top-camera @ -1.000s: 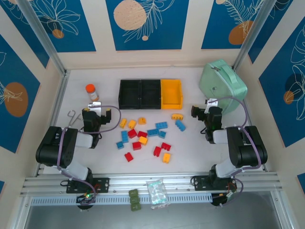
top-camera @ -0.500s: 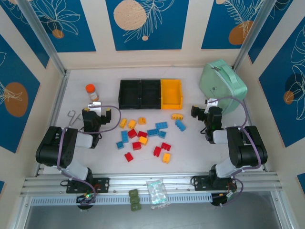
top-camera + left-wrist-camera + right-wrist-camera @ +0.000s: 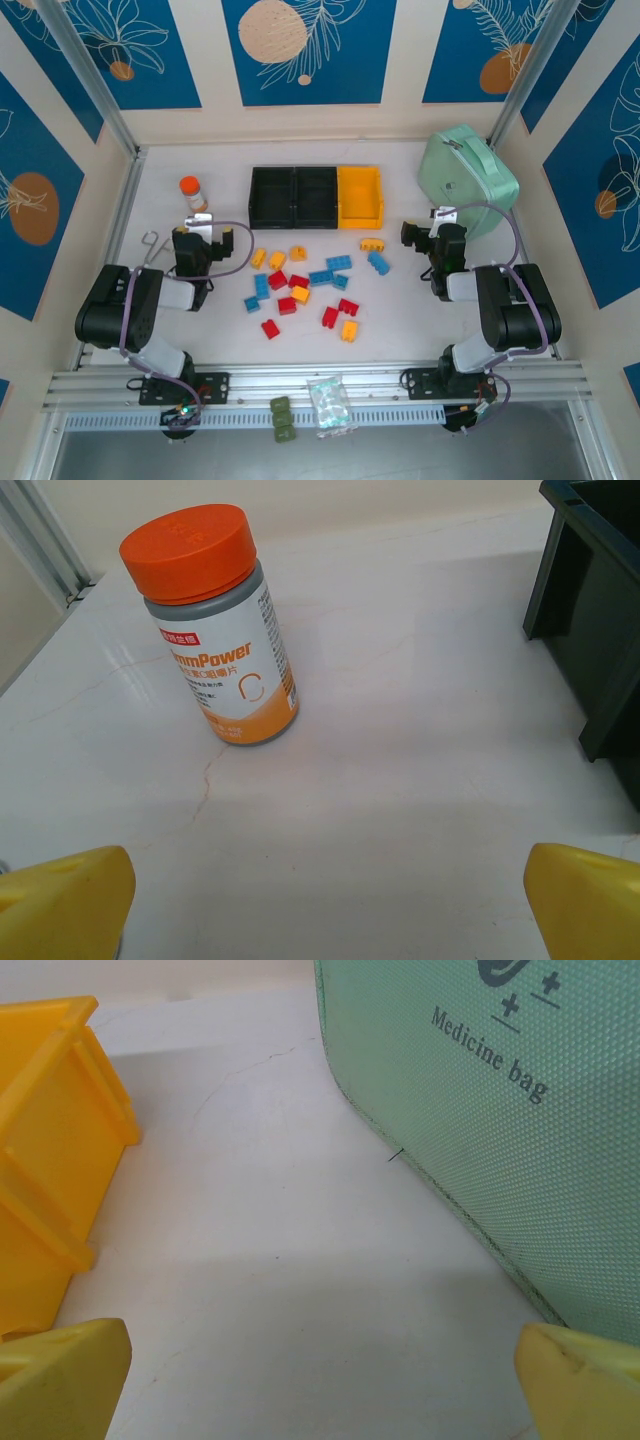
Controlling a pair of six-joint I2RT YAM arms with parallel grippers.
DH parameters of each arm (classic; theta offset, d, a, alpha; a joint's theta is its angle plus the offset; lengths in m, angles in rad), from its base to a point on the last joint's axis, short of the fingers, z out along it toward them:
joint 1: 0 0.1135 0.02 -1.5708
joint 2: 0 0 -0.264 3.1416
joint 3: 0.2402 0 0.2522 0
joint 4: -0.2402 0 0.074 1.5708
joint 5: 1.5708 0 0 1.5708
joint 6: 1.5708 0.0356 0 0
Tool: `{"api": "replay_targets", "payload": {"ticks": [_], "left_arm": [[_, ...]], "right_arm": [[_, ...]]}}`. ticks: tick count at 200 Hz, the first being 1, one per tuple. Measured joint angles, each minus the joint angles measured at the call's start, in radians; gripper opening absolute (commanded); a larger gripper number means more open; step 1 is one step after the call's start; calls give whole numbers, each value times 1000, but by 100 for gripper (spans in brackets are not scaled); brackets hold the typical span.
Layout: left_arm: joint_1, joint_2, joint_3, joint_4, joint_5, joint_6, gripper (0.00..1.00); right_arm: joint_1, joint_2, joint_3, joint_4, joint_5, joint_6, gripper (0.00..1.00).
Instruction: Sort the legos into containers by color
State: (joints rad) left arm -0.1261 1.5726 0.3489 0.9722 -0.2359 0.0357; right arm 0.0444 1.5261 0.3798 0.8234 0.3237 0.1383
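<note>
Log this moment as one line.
left fingers open, empty | right fingers open, empty | legos all on table | bins empty

The 2 arms sat folded low beside their bases, elbows bent back. The left gripper [image 3: 204, 237] and right gripper [image 3: 428, 232] pointed forward, level with each other, jaws spread wide, yellow fingers [image 3: 65, 900] empty.

The bottle [image 3: 222, 645] with the orange cap has a label with big letters that read "mmPower". The first letters are turned away, and the small print is too tiny to read. The green bag [image 3: 500, 1110] says "Medicine bag", with little plus signs above.
</note>
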Motion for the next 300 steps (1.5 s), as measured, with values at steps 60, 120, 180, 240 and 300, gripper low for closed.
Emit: {"api": "replay_targets", "payload": {"ticks": [60, 120, 180, 240, 300], "left_arm": [[0, 0, 0, 0, 0, 0, 99], [0, -128, 65, -204, 19, 1, 99], [1, -304, 247, -562, 8, -172, 99], [13, -372, 262, -691, 349, -574, 81], [-38, -323, 285, -919, 642, -667, 74]], "right_arm": [[0, 0, 0, 0, 0, 0, 99], [10, -92, 52, -157, -17, -8, 99], [21, -410, 170, -482, -89, 122, 99], [-87, -459, 338, -910, -381, 398, 70], [103, -245, 406, -1204, -406, 343, 68]]}}
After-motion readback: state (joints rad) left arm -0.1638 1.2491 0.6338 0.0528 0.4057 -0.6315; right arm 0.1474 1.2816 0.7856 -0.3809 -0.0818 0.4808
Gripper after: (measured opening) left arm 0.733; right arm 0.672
